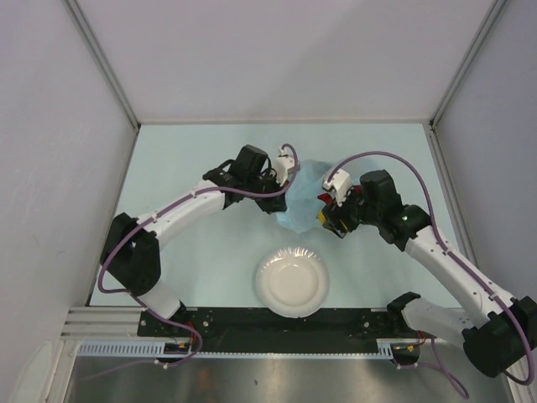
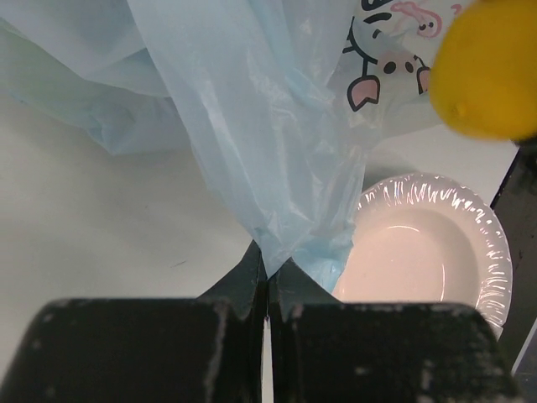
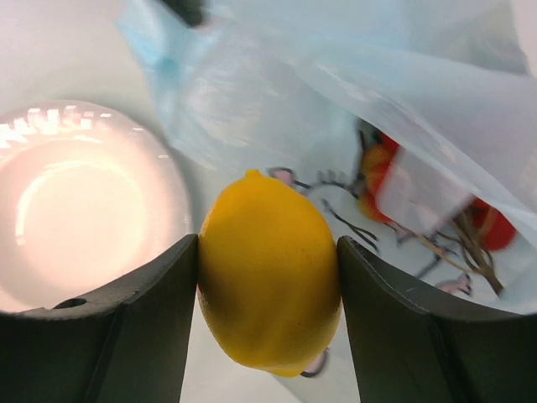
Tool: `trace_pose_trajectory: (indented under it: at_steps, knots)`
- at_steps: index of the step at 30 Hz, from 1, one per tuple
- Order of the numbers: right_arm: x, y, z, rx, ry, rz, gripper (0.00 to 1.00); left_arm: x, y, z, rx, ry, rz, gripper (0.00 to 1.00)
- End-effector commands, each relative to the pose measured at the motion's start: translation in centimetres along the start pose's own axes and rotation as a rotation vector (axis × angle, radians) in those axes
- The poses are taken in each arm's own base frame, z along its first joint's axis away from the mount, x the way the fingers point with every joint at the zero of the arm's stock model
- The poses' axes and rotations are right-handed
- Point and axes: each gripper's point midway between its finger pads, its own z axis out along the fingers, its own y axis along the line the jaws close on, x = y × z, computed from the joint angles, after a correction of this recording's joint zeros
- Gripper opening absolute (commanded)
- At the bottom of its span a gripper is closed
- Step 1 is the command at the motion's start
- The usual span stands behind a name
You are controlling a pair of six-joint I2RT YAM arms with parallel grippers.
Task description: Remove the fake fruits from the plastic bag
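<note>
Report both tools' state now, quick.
Left tool: closed, pinching the bag.
Right tool: closed on the lemon, held beside the bag.

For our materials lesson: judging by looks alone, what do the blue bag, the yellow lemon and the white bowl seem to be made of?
The bag looks like thin plastic film: translucent, glossy, crinkled. The lemon is probably moulded plastic: smooth, evenly yellow skin. The bowl seems thin plastic or foam: white, shiny, fluted rim.
</note>
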Motion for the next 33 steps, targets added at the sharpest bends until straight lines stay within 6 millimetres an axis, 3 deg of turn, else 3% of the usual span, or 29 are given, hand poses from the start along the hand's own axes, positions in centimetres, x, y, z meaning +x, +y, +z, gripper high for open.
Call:
trace_pose_trajectory:
  at_steps: [1,2,5,8,12,16,21,23,24,26,30,33]
  knots:
    - [-4.3,4.7,-0.9,-0.125,-0.119,-0.063,0.3,-2.6,1.1,-2.0,-0.038,-0.07,0.04,0.0]
    - [-4.5,7.8,-0.8,-0.213,-0.118,-0.109,0.3,-2.5,1.3,-1.9,-0.035,-0.066,0.032,0.0]
    - [-3.4,12.8,-0.3,-0.366,-0.071,-0.169,0.29,-3.1,1.7,-2.3,-0.013,-0.089,-0.02,0.0]
    - [-2.4,16.4,0.7,-0.46,-0.06,-0.243,0.29,-3.7,0.8,-2.8,0.085,-0.124,-0.059,0.0]
    - [-0.2,18.9,4.4,-0.508,0.028,-0.235,0.29,-4.1,-0.2,-3.7,0.132,-0.149,-0.031,0.0]
    - [0.4,19.0,7.7,-0.462,-0.013,-0.236,0.32,-3.8,-0.8,-4.9,0.123,-0.162,0.0,0.0]
    - [1.7,18.6,10.2,-0.446,0.0,-0.333,0.36,-2.5,-1.2,-5.4,0.121,-0.154,0.012,0.0]
    - [2.3,18.2,10.8,-0.429,0.017,-0.35,0.47,-2.4,-1.4,-5.7,0.12,-0.159,0.016,0.0]
    - [2.2,18.0,11.0,-0.42,0.012,-0.359,0.62,-2.2,-1.4,-5.6,0.12,-0.158,0.018,0.0]
    - [2.1,18.0,10.8,-0.421,0.007,-0.367,0.78,-2.0,-1.6,-5.6,0.128,-0.158,0.016,0.0]
    - [-0.1,17.8,8.2,-0.423,-0.011,-0.364,0.85,-1.9,-1.7,-5.4,0.143,-0.159,-0.002,0.0]
    - [-3.1,17.1,4.4,-0.4,-0.058,-0.355,0.88,-1.7,-1.6,-5.0,0.146,-0.151,-0.026,0.0]
